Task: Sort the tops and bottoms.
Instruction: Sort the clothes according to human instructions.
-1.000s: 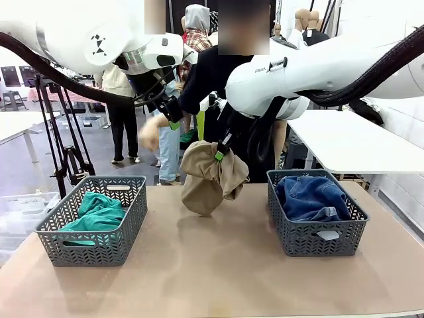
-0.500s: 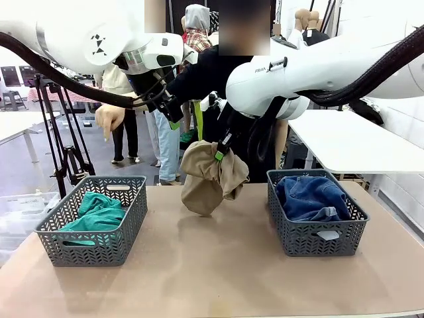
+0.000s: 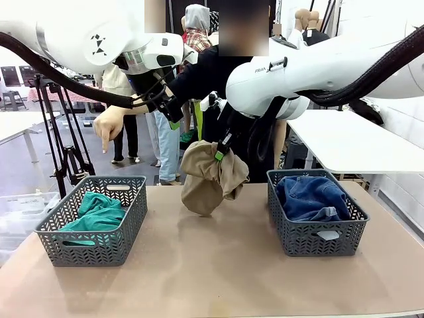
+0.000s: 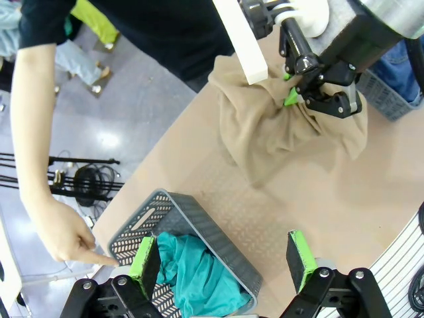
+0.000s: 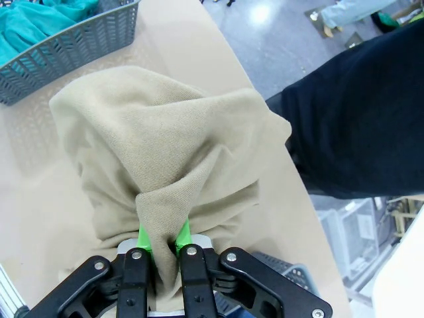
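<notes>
Hanging from the right gripper (image 3: 218, 156), fingers pinched on it, tan top (image 3: 209, 177) sits right of the teal-shirt basket (image 3: 96, 222); left gripper (image 4: 223, 260) wide.

Tan-khaki top (image 5: 159, 152): soft woven cloth, matt, fine visible weave, creased in deep folds. Teal-green shirt (image 3: 96, 213): soft matt cloth, crumpled. Darker denim shorts (image 3: 311, 197): coarser matt denim with stitched seams. Left basket (image 3: 126, 225) and right basket (image 3: 298, 240): grey moulded plastic, openwork herringbone walls, dull sheen. Tabletop (image 3: 218, 265): tan board, smooth and matt, faintly speckled in the left wrist view. Right end effector (image 5: 163, 240): black hard plastic or metal links, slightly glossy, with bright green rubbery pads. Arm shells (image 3: 318, 69): glossy white plastic; black ribbed cable hose (image 3: 381, 69). Floor (image 4: 139, 126): grey, polished, reflective.
</notes>
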You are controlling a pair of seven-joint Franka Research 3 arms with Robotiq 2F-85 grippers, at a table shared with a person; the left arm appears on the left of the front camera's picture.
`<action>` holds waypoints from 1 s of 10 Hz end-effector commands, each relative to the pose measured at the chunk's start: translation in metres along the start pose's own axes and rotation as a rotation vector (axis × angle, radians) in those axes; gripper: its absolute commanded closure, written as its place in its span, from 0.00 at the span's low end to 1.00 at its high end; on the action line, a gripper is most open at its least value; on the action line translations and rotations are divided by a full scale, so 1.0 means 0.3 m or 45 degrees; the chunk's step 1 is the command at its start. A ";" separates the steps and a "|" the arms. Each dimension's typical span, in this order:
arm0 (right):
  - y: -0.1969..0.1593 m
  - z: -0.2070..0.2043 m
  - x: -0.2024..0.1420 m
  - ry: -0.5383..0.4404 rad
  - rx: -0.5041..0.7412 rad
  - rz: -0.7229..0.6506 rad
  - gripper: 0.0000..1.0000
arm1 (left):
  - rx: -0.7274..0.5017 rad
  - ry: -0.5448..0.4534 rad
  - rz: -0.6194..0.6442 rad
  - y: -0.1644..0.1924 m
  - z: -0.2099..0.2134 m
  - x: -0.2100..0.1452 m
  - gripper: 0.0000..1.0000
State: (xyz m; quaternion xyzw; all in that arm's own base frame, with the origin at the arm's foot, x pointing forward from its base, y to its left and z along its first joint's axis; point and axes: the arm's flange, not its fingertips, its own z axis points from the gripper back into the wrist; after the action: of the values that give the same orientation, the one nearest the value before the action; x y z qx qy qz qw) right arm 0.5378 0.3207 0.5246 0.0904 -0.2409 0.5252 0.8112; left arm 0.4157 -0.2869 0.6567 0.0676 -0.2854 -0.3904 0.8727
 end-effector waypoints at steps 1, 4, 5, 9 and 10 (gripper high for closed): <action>-0.009 0.009 0.003 -0.011 -0.003 0.015 1.00 | 0.004 -0.008 0.005 0.007 0.003 -0.002 0.01; -0.009 0.009 0.003 -0.011 -0.003 0.015 1.00 | 0.000 0.000 0.000 0.000 0.000 0.000 0.01; -0.009 0.009 0.003 -0.011 -0.003 0.015 1.00 | 0.052 0.068 0.002 0.038 0.042 -0.071 0.01; -0.009 0.009 0.003 -0.011 -0.003 0.015 1.00 | 0.102 0.115 0.143 0.126 0.172 -0.335 0.01; -0.009 0.009 0.003 -0.011 -0.003 0.015 1.00 | 0.146 0.085 0.172 0.146 0.209 -0.368 0.01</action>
State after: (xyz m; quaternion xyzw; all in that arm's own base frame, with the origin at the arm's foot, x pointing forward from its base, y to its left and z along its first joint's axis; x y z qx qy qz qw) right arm 0.5380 0.3204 0.5246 0.0902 -0.2409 0.5250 0.8113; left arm 0.3605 -0.1824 0.6776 0.1013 -0.2682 -0.3172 0.9040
